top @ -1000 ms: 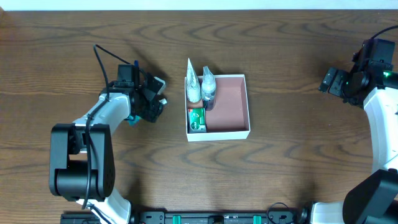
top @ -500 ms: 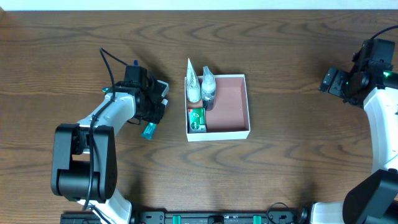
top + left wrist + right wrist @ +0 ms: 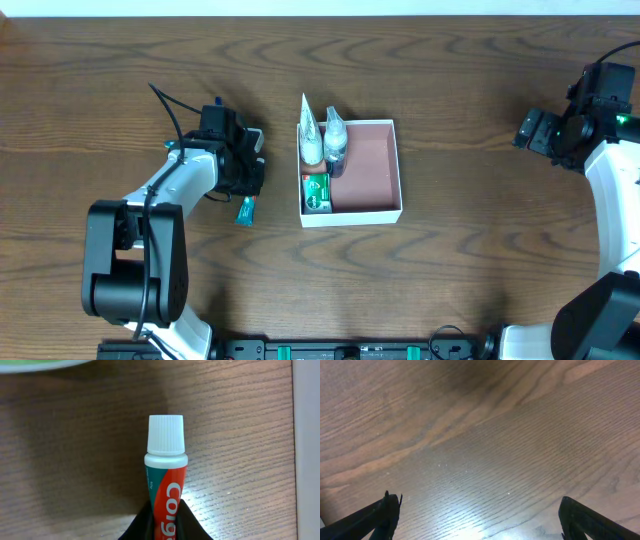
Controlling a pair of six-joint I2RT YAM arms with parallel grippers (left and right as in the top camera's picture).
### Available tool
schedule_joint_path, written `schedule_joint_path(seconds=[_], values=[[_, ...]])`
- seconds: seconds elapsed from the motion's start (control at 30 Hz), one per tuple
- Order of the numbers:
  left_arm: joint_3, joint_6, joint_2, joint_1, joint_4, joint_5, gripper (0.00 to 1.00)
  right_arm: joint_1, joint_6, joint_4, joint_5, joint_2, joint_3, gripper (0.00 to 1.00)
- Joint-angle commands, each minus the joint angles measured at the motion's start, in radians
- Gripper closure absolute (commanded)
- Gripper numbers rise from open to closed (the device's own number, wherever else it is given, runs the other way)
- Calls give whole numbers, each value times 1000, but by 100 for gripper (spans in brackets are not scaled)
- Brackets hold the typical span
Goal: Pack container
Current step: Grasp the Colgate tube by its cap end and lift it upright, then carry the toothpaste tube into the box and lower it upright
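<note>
From overhead, looks straight down from far off, taking in the whole worktop [image 3: 460, 270] and both arms. From the left wrist, peers past the left gripper [image 3: 165, 510] at very close range onto the toothpaste tube [image 3: 166, 477], also seen small from overhead. From the right wrist, faces bare wood close up, framed by the right gripper [image 3: 479, 501].

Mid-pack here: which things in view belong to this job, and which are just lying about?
Job: container; toothpaste tube held in left pincer; two white bottles and green-and-white soap box already inside.
Lying about: a green thing with a white rim; right pincer open over the table.
</note>
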Motion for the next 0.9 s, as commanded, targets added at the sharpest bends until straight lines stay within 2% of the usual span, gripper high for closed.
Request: schedule_joint_path(seconds=[0.0,0.23,0.4,0.53,0.7,0.87], values=[[6,-44,-56,-3,-13,-6,87,-5,11,0,3,8,-2,1],[11,-124,-274,-3,-20,-5,87,-5,11,0,3,8,-2,1],[11,-246,-494,-3,-19,6,87,-5,11,0,3,8,-2,1],[11,-324,-646,-9,-11,77,87,-5,11,0,3,8,-2,1],[11,-405,-762,-69,20,77,87,-5,11,0,3,8,-2,1],[11,-490,-776,-190,97,71,89,-5,11,0,3,8,-2,1]])
